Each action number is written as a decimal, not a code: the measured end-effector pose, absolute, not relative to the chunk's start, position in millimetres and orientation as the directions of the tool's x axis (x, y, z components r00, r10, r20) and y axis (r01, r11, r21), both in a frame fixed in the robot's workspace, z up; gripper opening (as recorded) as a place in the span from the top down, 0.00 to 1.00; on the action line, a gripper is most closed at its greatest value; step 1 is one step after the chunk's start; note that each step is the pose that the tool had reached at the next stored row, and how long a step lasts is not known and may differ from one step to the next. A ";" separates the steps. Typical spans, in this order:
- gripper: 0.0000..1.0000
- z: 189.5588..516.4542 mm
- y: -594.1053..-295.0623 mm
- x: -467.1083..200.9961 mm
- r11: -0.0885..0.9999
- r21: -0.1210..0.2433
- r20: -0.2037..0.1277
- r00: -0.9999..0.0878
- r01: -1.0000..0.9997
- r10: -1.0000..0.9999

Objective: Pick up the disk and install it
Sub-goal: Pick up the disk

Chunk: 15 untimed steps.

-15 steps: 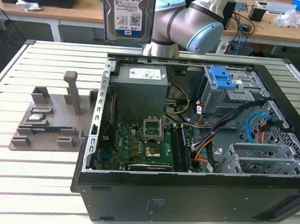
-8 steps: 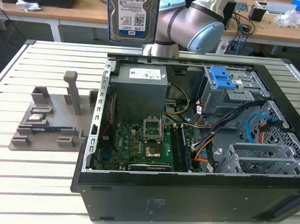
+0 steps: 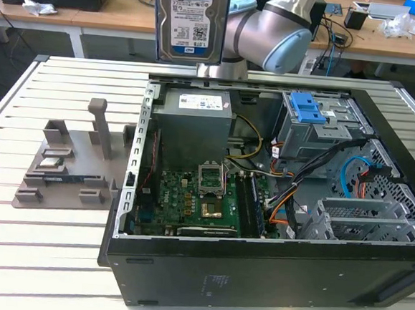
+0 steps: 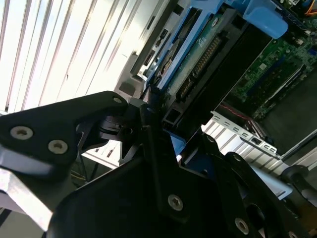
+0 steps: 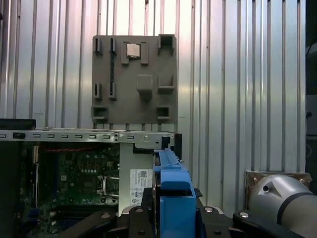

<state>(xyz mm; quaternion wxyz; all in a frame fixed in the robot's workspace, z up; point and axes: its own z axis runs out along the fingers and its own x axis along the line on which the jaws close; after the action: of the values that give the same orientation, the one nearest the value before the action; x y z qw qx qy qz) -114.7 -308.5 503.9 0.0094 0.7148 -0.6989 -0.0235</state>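
The gripper [image 5: 171, 214] was closed on the disk [image 5: 171, 181], with its black fingers [image 4: 130, 110] pinching the blue frame at one end. The rest of the disk stuck out clear of them.

In the exterior view the disk [image 3: 191, 19] hung upright in the air. Its long axis was vertical and its labelled face was turned toward the camera. It was above the back of the open case [image 3: 255, 277], roughly over the power supply [image 3: 193, 121] and touching nothing below. The second wrist view showed its other face, a green board [image 4: 198, 54] with a row of connector contacts.

I judged the disk stiff and dense for its size. Its bare metal faces looked smooth enough to slip, and it would likely be sensitive to knocks. The plastic frame edges seemed the safest hold, keeping pressure off the exposed board and the contacts.

Further out, the cage with the blue latch [image 3: 306, 105] sat inside the case toward the exterior view's right. The grey fixture plate [image 3: 66, 169] lay on the slatted table [image 3: 35, 245], beside the case on the exterior view's left.
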 end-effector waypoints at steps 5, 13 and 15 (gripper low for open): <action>0.63 503.9 -316.2 -106.4 -0.023 0.048 -0.020 0.022 -0.999 -1.000; 0.63 503.7 -326.5 -94.2 -0.023 0.048 -0.020 0.022 -0.999 -1.000; 0.63 503.7 -329.5 -90.5 -0.023 0.049 -0.020 0.022 -0.999 -1.000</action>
<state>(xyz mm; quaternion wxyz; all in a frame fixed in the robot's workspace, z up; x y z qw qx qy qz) -90.5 -329.5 503.7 0.0102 0.7148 -0.6989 -0.0243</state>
